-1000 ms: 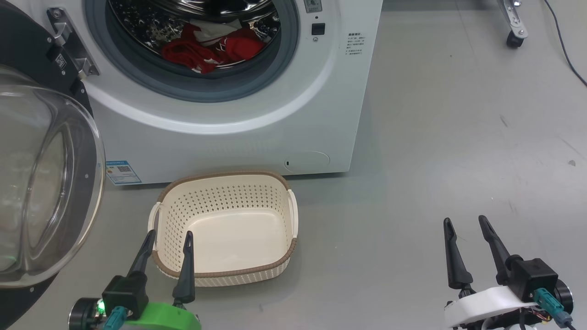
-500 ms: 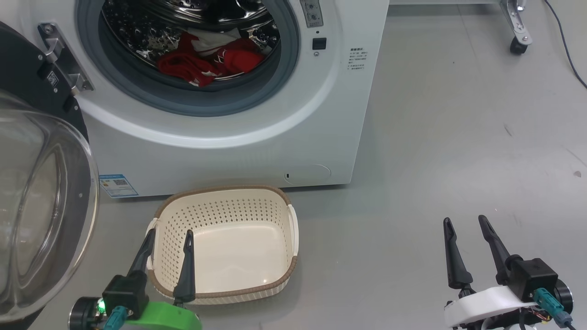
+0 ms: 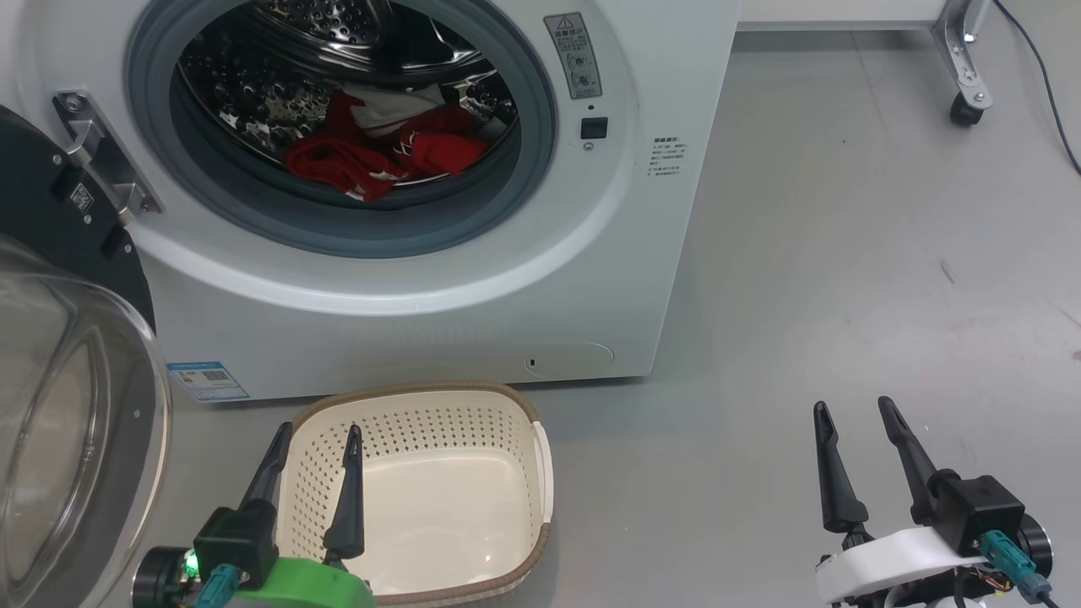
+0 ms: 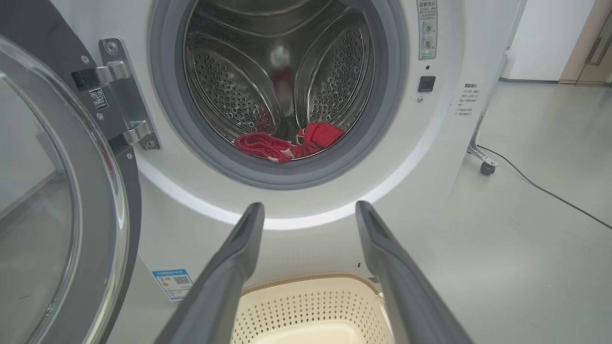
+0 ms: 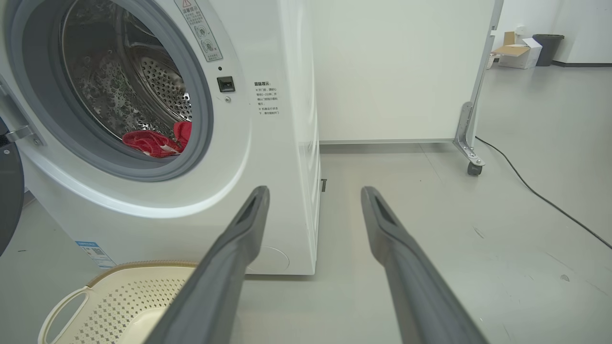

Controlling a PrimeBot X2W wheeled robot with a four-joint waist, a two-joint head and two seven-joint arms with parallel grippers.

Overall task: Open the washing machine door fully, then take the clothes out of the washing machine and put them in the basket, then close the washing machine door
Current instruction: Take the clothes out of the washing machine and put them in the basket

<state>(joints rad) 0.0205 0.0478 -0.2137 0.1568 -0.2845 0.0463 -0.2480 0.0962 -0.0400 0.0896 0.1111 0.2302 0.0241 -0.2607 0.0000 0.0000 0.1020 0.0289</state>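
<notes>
The washing machine (image 3: pixel 507 279), a white front-loader, stands at the far left of the grey floor (image 3: pixel 844 279). Its door (image 3: pixel 51 405) is swung open to the left: a glossy black ring round a bulging clear bowl, with the head view cutting off its left part. The clothes (image 3: pixel 380 152), red fabric with white trim, lie at the bottom of the perforated steel drum (image 4: pixel 287 71), behind the grey rubber seal (image 3: pixel 405 241).

The head view, looking down, shows a scrap of white cloth above the red. From the 2 lower wrist views the seal's lip hides part of the heap.

The basket (image 3: pixel 439 498) is cream perforated plastic with a brown woven-look rim. It sits on the floor just in front of the machine, its smooth bottom bare and its near edge cut off.

The left gripper (image 3: pixel 319 428) is at the near left, over the basket's near left corner, fingers spread, holding nothing. The right gripper (image 3: pixel 851 404) is at the near right over bare floor, well apart from the machine, fingers likewise spread and holding nothing.

The right wrist view gives the machine's plain right side, a white panel (image 5: pixel 397 71) on a castor (image 5: pixel 474 168), a dark cable (image 5: pixel 540 196), and a far-off box (image 5: pixel 519 50) and bin (image 5: pixel 547 45). Sticker print is too small to read.
</notes>
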